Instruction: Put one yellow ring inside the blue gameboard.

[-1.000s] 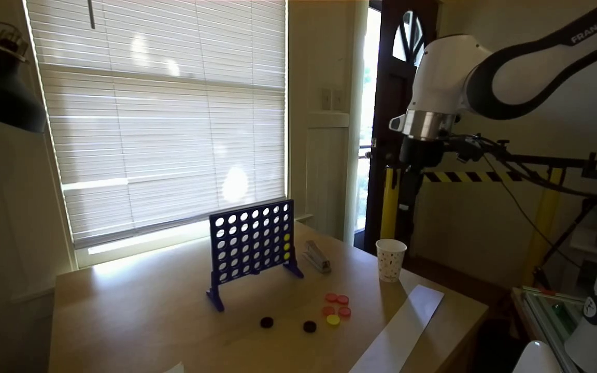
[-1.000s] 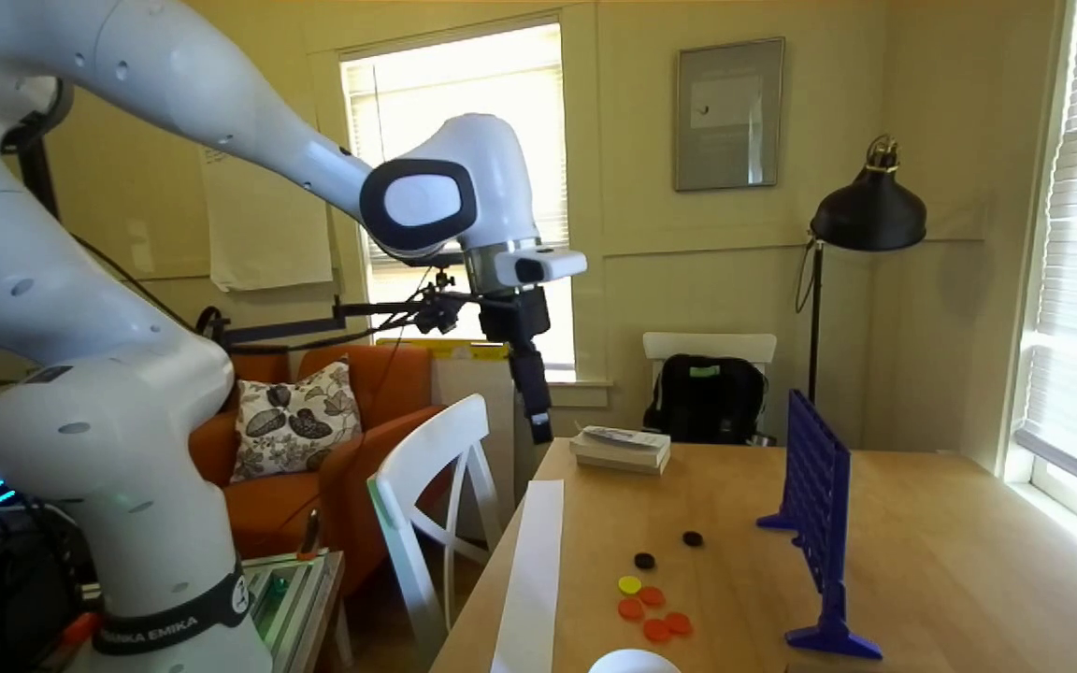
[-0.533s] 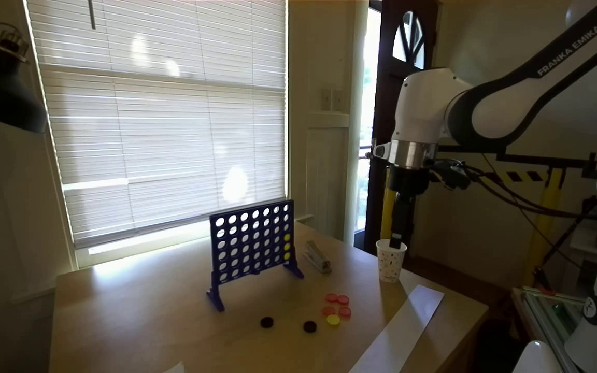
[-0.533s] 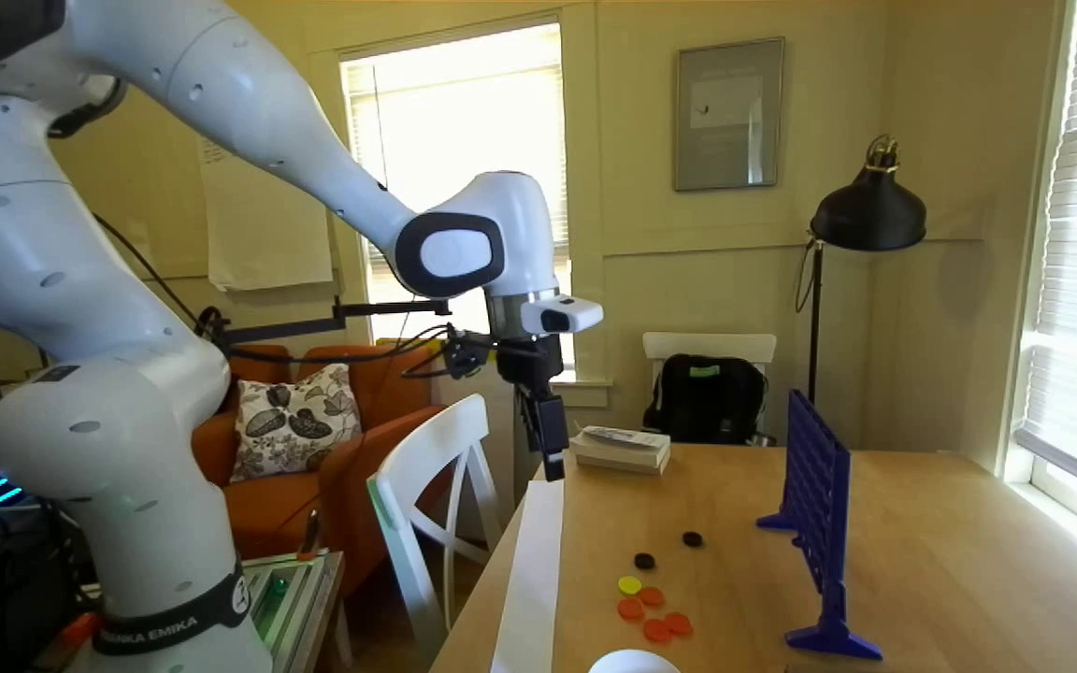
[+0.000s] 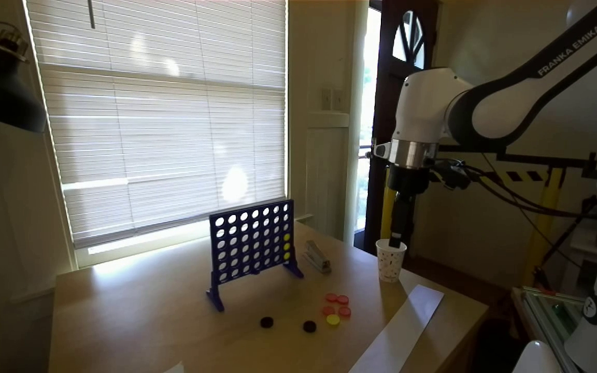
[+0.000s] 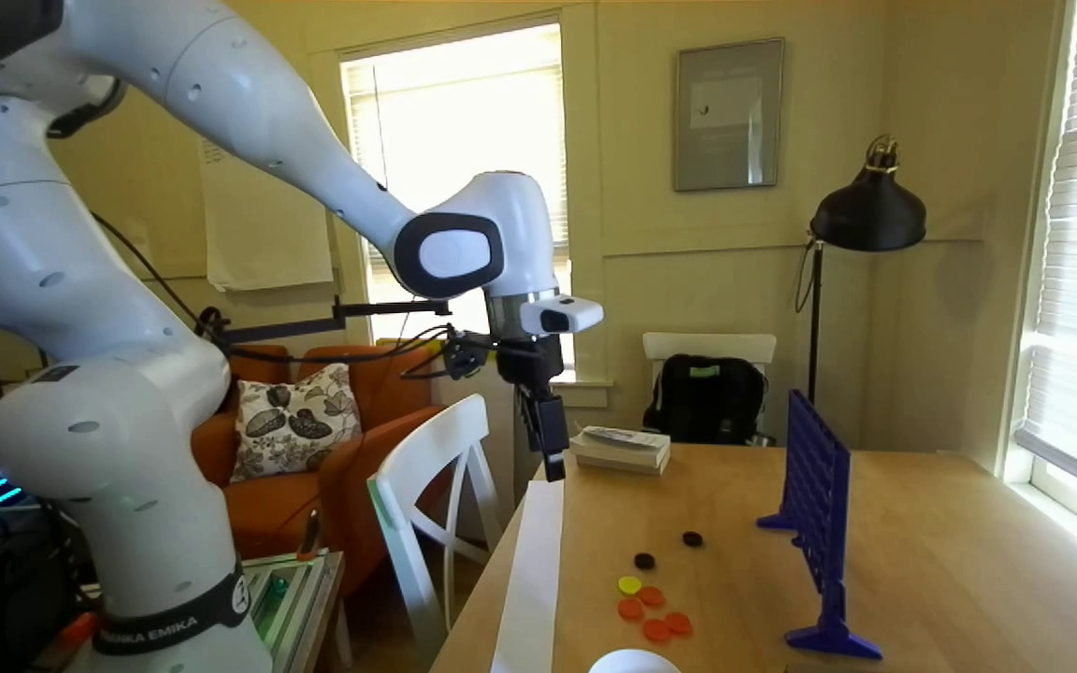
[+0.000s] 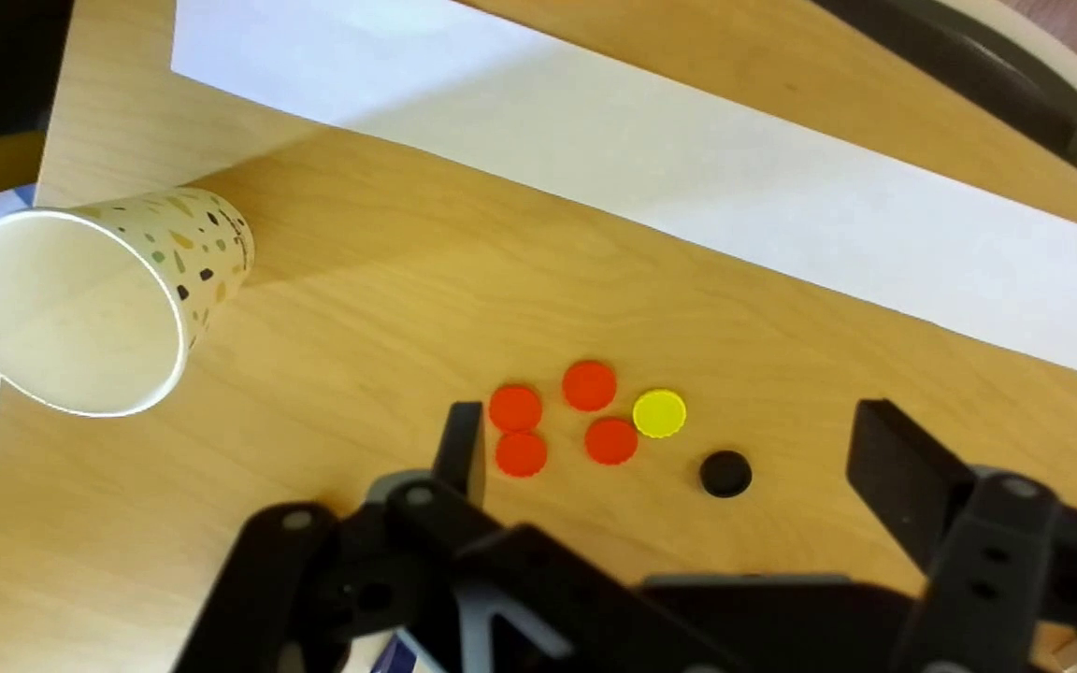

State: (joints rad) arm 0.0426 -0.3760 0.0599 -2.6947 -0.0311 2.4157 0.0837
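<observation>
The yellow ring lies flat on the table, seen in both exterior views (image 5: 333, 320) (image 6: 629, 585) and in the wrist view (image 7: 659, 413). It sits against one of several red-orange tokens (image 7: 610, 441). The blue gameboard stands upright in both exterior views (image 5: 250, 220) (image 6: 819, 486). Three yellow rings (image 5: 286, 246) are stacked in its end column. My gripper (image 7: 669, 411) is wide open and empty, pointing down above the table. In the wrist view the yellow ring appears between the fingers. In the exterior views the gripper (image 5: 395, 242) (image 6: 553, 469) hangs near the table's edge.
A patterned paper cup (image 5: 391, 265) stands near the table edge. Dark tokens (image 7: 725, 474) lie near the yellow ring. A white strip (image 6: 531, 570) runs along the edge. A stapler (image 5: 317, 257) lies beside the board. Books (image 6: 621, 453) and a white chair (image 6: 436, 449) stand nearby.
Over the last second the gripper has come down toward the table and moved a little closer over it. In the last half second it has stayed almost still. The tokens and board have not moved.
</observation>
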